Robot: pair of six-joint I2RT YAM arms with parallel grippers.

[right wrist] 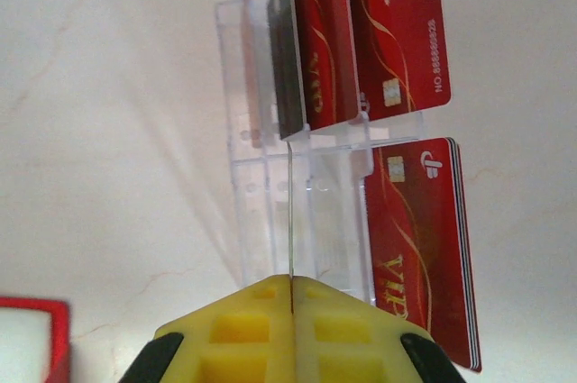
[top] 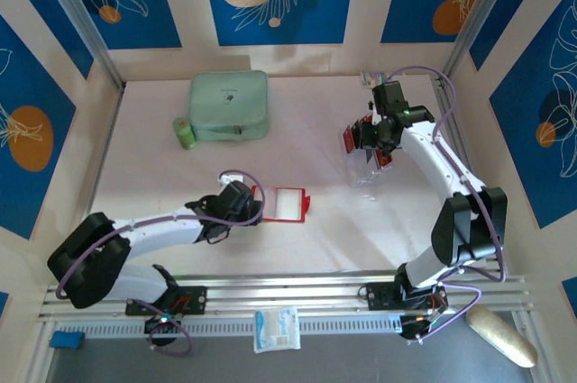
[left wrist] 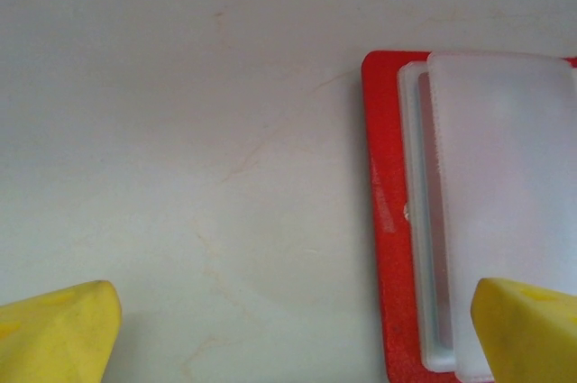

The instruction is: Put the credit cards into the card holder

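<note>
left gripper [left wrist: 293, 324] fingers spread wide, red wallet [left wrist: 379, 221] lying open mid-table at its 3 o'clock. at the table's 2 o'clock, cards [right wrist: 397, 31] sit in a clear stand [right wrist: 270, 203]; right gripper [right wrist: 291, 291] fingers seem pressed on one card [right wrist: 291, 221] edge-on. likely light, stiff, slick: pinch the flat faces.

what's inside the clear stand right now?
In the clear stand, red credit cards stand in the upper tier, one dark-faced; a stack sits lower down. The right gripper, shut on a thin card edge, covers the stand's near end, so anything there is hidden.
</note>
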